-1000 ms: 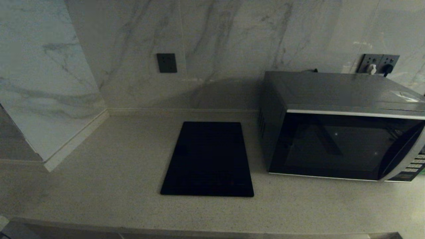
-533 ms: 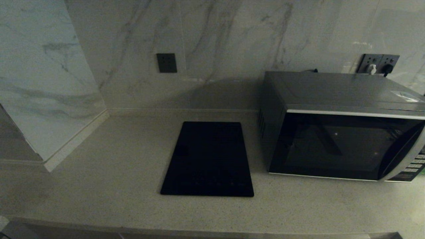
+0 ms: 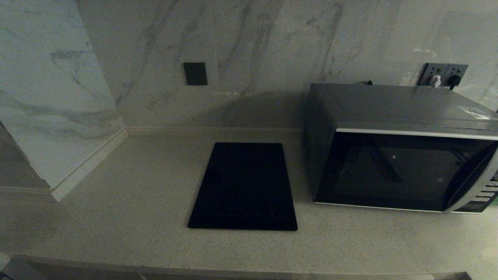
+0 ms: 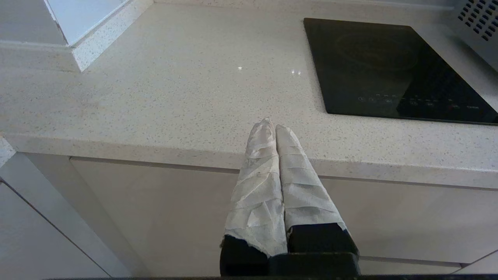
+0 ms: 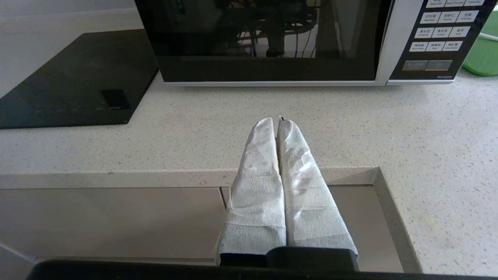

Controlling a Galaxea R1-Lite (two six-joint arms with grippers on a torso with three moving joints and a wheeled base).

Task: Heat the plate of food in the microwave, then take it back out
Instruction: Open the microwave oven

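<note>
Head view shows the microwave (image 3: 400, 155) standing on the table (image 3: 116, 217) with its black glass door shut, and neither arm in sight there. Right claw (image 5: 278, 123) hangs just off the table's front edge, its wrapped fingers pressed together on nothing; the microwave sits ahead of it, a stretch of bare table between, keypad (image 5: 439, 37) ahead and off to one side. Left claw (image 4: 271, 128) is parked at the table edge too, fingers together and empty, with the flat black slab (image 4: 389, 66) ahead and to its side.

No step looks begun. The plate of food shows in no view, so I cannot tell where it is; behind the door glass only reflections appear, and its contents stay unknown. A green tray (image 5: 484, 58) peeks in beyond the keypad, nothing visible on the part that shows.

Next move, I judge: find the plate, and get that door open, which calls for parted fingers.
</note>
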